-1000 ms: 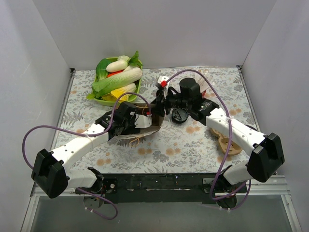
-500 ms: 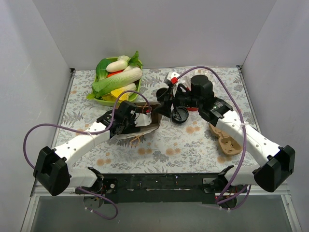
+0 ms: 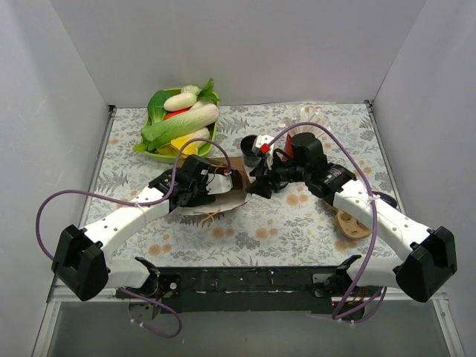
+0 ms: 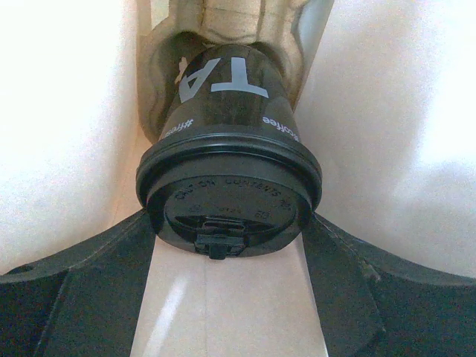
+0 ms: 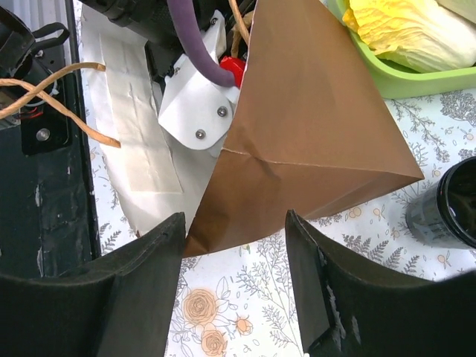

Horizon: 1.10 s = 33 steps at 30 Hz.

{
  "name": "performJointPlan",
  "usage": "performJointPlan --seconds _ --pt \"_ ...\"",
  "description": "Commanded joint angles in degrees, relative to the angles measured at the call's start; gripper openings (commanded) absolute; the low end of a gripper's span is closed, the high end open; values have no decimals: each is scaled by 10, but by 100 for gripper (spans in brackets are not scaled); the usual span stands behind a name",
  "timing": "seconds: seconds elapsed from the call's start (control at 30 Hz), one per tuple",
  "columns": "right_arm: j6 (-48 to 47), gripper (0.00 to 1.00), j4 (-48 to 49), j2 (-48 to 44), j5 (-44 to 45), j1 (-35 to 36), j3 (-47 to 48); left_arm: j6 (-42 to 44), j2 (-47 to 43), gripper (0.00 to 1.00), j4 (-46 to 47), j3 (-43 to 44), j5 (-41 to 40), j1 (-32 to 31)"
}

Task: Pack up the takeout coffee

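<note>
My left pincer (image 4: 228,220) grips the coffee (image 4: 223,97) by its lid rim inside the bag (image 5: 297,126), against the carrier (image 4: 223,18); my right pincer (image 5: 234,219) gapes beside the bag. Light, crushable cup: the stiff rim seems safest.

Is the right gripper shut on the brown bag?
No, the right gripper stands wide open before the brown bag's corner.

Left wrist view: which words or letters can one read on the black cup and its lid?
"TA": large grey letters on the side of the takeout coffee.
"#fres": small print at the left, then cut off.
"coffee": small print at the right.
"CONTENTS": embossed on the lid; the other lid letters are too faint.
</note>
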Motion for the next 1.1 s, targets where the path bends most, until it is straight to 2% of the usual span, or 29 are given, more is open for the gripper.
performJointPlan --seconds 0.0,0.33,0.67,0.87,1.07 --pt "-23 63 7 -4 -2 -1 -4 -20 2 0 -15 23 -20 5" --pt "-30 62 8 4 -12 -1 16 -3 59 0 26 35 -40 4" --pt "-23 61 4 9 -11 -3 25 19 88 0 66 30 -18 12" --pt "-23 61 -8 20 -17 -6 39 -23 124 0 69 53 28 58" --pt "-24 60 -23 34 -24 -8 57 -6 156 0 90 53 40 73"
